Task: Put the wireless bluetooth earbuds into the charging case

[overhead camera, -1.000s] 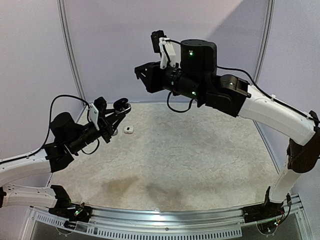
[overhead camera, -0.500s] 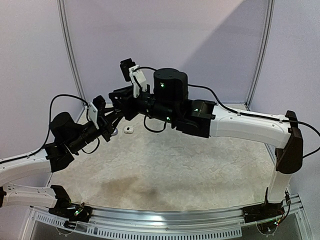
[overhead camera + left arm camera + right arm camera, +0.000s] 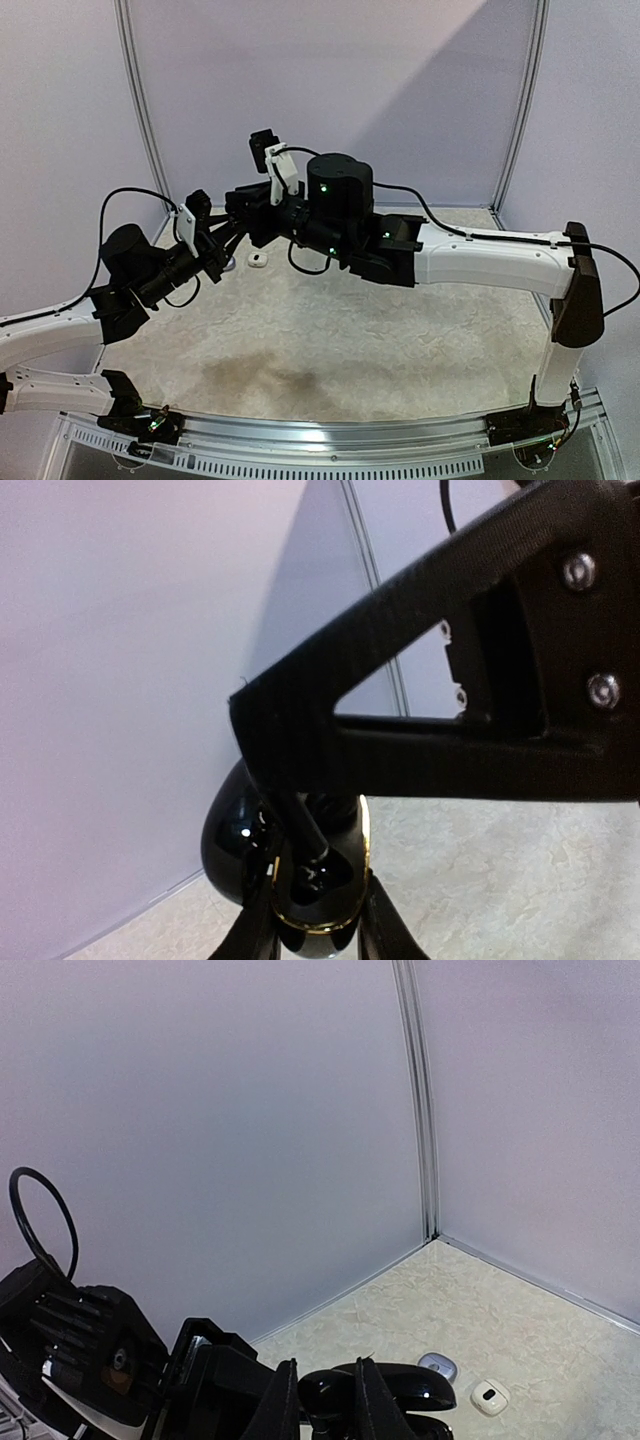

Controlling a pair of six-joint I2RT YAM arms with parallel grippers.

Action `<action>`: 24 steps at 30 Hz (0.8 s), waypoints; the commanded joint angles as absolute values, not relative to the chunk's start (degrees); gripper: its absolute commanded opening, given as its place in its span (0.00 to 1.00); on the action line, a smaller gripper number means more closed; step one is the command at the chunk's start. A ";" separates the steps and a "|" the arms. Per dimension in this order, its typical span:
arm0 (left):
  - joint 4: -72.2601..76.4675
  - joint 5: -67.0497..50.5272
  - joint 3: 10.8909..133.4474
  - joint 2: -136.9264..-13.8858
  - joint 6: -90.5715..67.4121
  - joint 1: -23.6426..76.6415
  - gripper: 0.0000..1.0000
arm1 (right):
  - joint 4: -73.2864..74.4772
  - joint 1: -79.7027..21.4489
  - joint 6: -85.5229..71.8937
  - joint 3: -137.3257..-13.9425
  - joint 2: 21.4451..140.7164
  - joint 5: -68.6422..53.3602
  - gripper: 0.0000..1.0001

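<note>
Case (image 3: 300, 900), black and open, is clamped in the left gripper (image 3: 315, 932), with the wall (image 3: 120, 680) close on its left. The right gripper (image 3: 325, 1380) has come down onto the case, fingers almost together; whether they hold anything I cannot tell. To their right, a grey pebble (image 3: 438, 1365) and a white pebble (image 3: 488, 1396) lie on open table (image 3: 540, 1310).

Left arm (image 3: 60, 338): raised, left gripper (image 3: 315, 932) fingers clamped on black charging case (image 3: 238, 842). Right arm (image 3: 480, 262): stretched across leftward, right gripper (image 3: 322, 1405) fingers narrowly apart, meeting the left.
</note>
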State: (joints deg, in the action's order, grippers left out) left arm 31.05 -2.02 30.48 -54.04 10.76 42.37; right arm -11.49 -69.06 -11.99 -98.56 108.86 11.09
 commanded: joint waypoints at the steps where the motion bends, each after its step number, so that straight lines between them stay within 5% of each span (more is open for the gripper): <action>1: 33.13 -1.56 30.91 -54.41 9.12 43.15 0.00 | -14.50 -69.35 -11.64 -97.08 110.10 13.27 0.00; 24: 31.49 -1.67 31.38 -54.07 3.11 43.15 0.00 | -17.56 -69.30 -8.64 -93.59 111.56 15.85 0.00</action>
State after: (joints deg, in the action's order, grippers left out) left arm 30.06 -1.85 30.48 -54.06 4.38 42.37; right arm -17.32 -69.12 -9.91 -95.44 110.78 13.80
